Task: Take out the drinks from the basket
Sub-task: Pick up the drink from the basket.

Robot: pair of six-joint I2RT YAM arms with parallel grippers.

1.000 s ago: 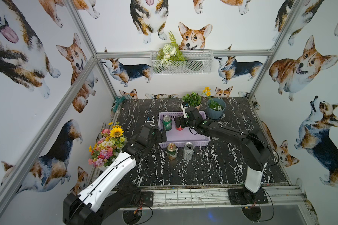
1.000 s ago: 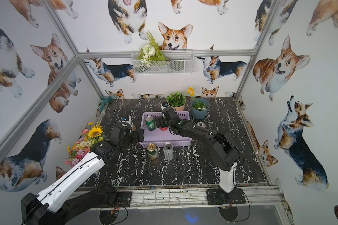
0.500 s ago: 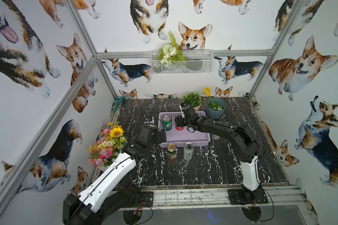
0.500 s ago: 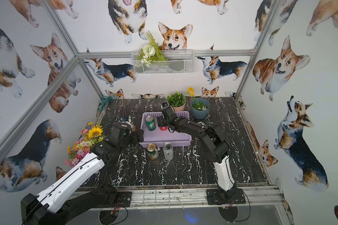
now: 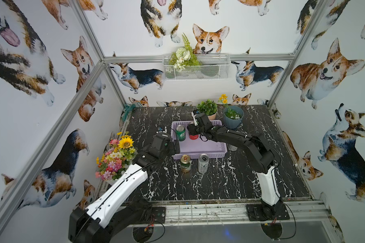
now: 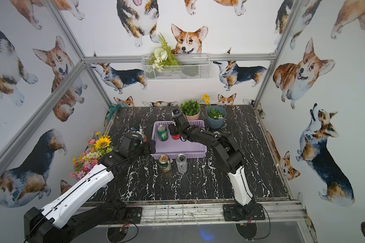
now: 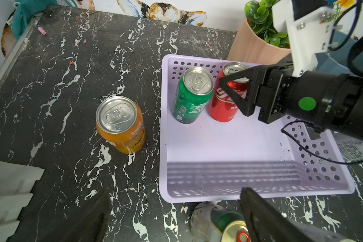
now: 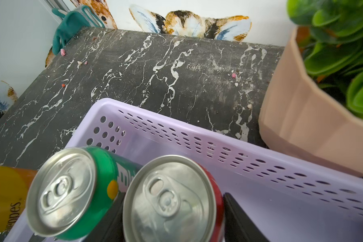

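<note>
The lavender basket [image 5: 198, 147] lies mid-table and holds a green can [image 5: 180, 132] and a red can [image 5: 193, 136], both upright at its far left. My right gripper [image 8: 174, 220] is closing on the red can [image 8: 170, 199], one finger on each side. My left gripper [image 7: 174, 220] hangs open and empty over the table, at the basket's near left corner [image 7: 168, 194]. Outside the basket stand an orange can [image 7: 121, 123] to its left, and a green-and-gold can [image 5: 185, 163] and a silver can [image 5: 203, 163] in front. A second silver can [image 5: 232, 147] is half hidden behind the right arm.
A pink pot with a green plant [image 5: 208, 109] and a blue pot [image 5: 233, 118] stand just behind the basket. A flower bouquet [image 5: 116, 155] sits at the table's left edge. A white wire basket [image 5: 196, 67] hangs on the back wall.
My right gripper has reached further left to the red can and is closing round it. The left arm has stayed where it was.
</note>
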